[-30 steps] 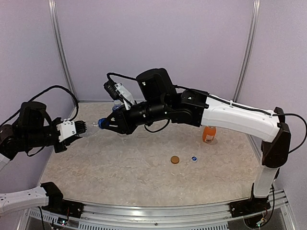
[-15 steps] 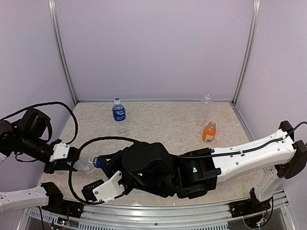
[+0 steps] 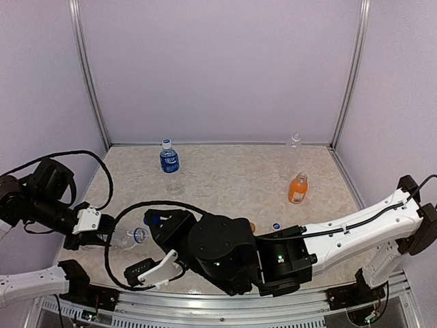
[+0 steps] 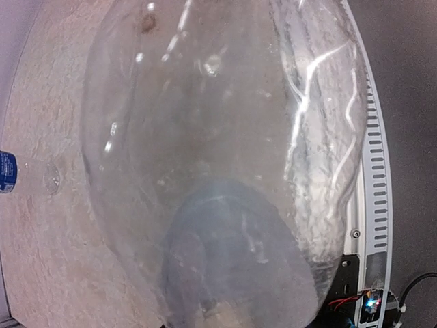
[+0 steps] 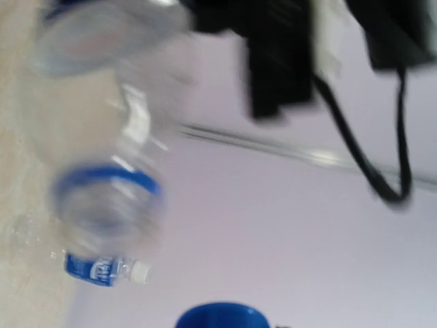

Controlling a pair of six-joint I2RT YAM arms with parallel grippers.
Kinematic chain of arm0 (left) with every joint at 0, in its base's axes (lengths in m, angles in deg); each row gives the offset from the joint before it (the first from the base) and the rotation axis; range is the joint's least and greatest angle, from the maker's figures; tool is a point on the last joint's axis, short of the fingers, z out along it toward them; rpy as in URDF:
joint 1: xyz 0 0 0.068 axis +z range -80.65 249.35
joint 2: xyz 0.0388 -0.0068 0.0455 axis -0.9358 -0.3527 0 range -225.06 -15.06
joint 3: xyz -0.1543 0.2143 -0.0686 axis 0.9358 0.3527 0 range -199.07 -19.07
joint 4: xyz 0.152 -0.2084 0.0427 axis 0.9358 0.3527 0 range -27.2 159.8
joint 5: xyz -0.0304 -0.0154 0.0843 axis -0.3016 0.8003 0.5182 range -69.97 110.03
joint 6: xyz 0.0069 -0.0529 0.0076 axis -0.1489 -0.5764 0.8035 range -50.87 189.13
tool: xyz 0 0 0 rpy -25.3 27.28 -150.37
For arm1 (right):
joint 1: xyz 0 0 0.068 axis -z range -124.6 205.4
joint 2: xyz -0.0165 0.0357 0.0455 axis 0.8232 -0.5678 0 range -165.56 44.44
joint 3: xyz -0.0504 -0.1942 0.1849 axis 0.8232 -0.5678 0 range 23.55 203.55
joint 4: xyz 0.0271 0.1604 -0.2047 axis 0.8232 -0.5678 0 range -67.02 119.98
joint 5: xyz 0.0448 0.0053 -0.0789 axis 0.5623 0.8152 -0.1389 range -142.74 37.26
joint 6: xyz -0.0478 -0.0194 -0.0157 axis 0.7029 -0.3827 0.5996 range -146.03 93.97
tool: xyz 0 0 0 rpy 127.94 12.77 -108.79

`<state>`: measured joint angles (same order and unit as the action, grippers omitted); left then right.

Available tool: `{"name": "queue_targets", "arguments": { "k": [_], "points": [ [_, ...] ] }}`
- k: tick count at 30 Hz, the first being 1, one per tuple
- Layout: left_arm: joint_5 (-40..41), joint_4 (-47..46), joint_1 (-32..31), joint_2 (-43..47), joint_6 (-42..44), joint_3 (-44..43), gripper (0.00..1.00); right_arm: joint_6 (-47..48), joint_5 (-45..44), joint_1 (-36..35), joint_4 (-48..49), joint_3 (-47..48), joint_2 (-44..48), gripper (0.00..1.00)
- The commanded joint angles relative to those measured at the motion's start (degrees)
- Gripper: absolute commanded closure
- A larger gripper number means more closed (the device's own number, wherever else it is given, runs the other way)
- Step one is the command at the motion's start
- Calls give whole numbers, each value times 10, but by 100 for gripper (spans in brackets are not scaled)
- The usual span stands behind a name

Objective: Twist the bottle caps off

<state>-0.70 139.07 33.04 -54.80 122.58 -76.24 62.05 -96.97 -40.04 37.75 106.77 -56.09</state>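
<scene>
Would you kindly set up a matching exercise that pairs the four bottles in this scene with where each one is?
Things:
1. blue-labelled bottle
2. small clear bottle
3. orange bottle
4. sideways clear bottle

Places:
A. held by the left gripper, near left
B. standing by the back wall, right side
C. standing at the back left
D. standing right of centre, nearer than the small one

Pairs: 1-C, 2-B, 3-D, 4-A
</scene>
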Motion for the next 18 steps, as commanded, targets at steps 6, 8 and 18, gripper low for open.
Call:
{"name": "queue_targets", "arguments": {
  "k": [6,8,18],
  "points": [
    [36,-85,3,17,-37,25,85,-685,47,207,-176,-16,121,100],
    [41,-99,6,21,-47,28,84,-880,102,288,-300,3,112,100],
    [40,-112,11,24,-60,28,84,-1110,346,498,-513,-4,-37,100]
  ]
}}
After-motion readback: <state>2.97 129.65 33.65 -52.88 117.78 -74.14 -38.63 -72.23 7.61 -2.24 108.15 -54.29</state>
